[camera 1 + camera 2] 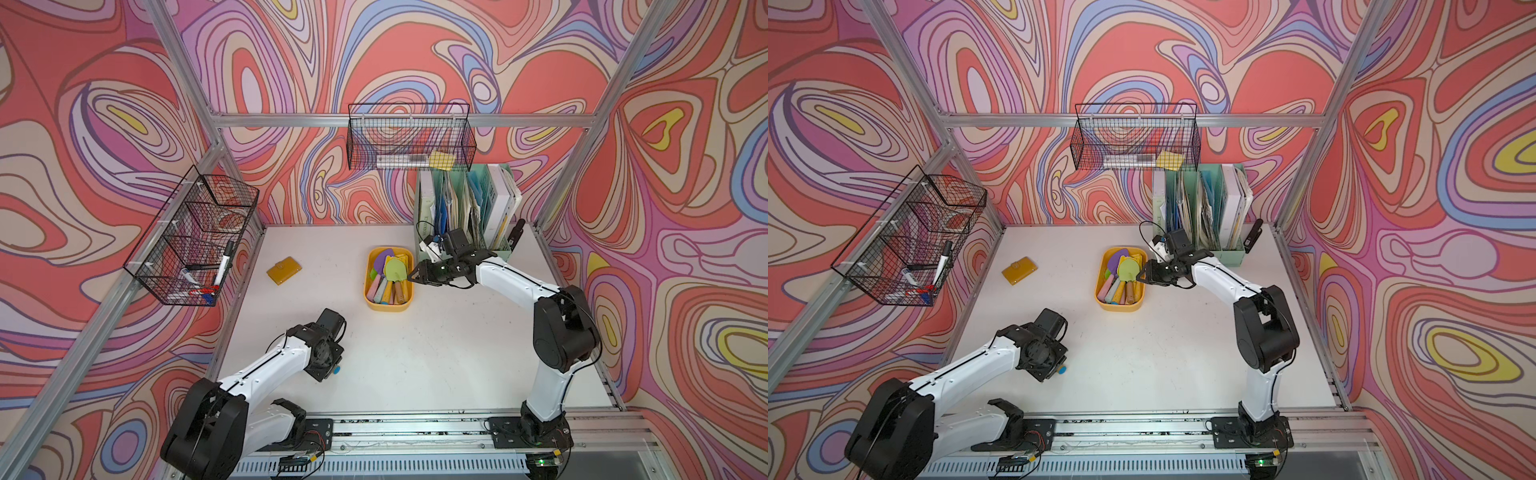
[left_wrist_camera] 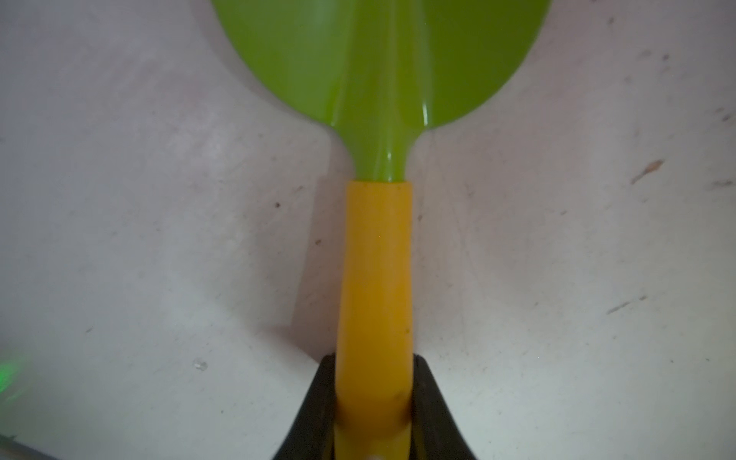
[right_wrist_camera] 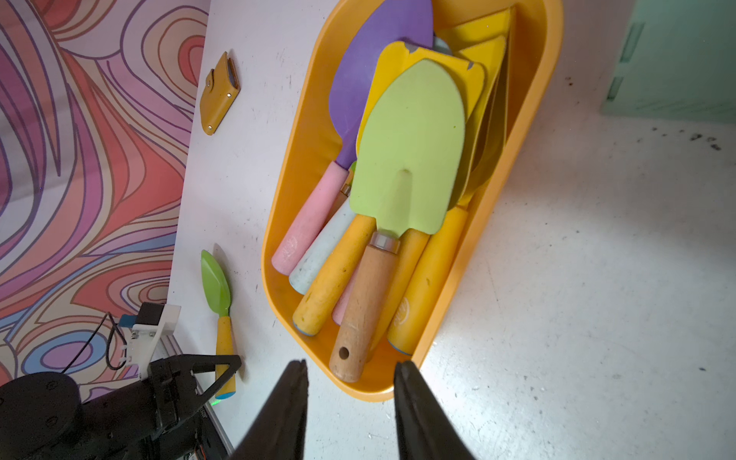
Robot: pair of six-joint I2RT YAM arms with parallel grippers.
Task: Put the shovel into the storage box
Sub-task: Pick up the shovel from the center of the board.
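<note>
One shovel [image 2: 374,259] outside the box [image 1: 388,308], flat on the surface [image 1: 415,365], well apart from it on the left arm's side. Looks light, stiff and slick: hard green blade, smooth yellow handle. Best taken across the handle, not the blade. Clamped on that handle near its butt, the left pincer [image 2: 374,358], fingers against both sides; no lift visible yet. Mostly hidden under the left wrist in both top views. Just beside the box's rim, the right pincer [image 3: 350,364], partly open, holding nothing. Box already crowded with other shovels [image 3: 410,159], blades toward the back wall, a wooden-handled one on top. Little room left; probably calls for laying this one on the pile, handles aligned. Possibly in the way over the box: the right pincer. Off to one side, wallet [image 1: 285,270], clear of the route. Behind the box, organizer [image 1: 1231,257]; on the walls, baskets [image 1: 195,237]; out of the way.
</note>
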